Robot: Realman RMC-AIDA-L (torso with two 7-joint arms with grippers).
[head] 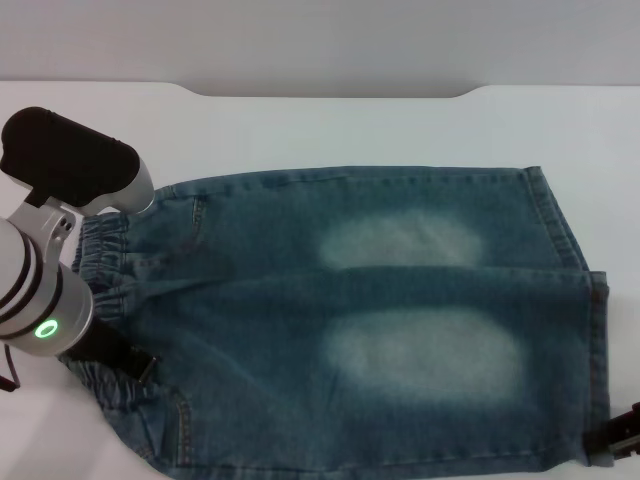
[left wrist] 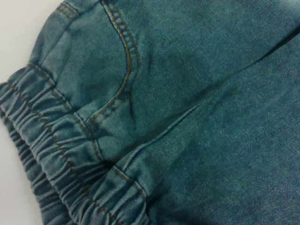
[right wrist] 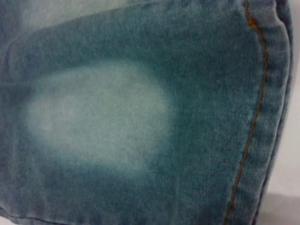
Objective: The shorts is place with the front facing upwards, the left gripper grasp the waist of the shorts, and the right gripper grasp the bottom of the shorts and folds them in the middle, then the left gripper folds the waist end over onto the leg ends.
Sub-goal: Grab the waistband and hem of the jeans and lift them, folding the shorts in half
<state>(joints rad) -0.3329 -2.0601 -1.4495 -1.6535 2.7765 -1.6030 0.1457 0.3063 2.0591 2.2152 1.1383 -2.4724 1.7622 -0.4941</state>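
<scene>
White table, shorts front-up, left end effector at waist, grip unclear, pocket stitching clearest in wrist view.

The white table bears the shorts (spread flat).

White table (rounded notch along far edge), plain pale grey wall behind

This looks like a robot test bench in a lab rather than a home. A plain white table fills the frame, its far edge across the top cut with a shallow notch at the middle. Behind it stands a bare pale grey wall. At the left edge, a silver ribbed robot wrist shows a green light ring.
</scene>
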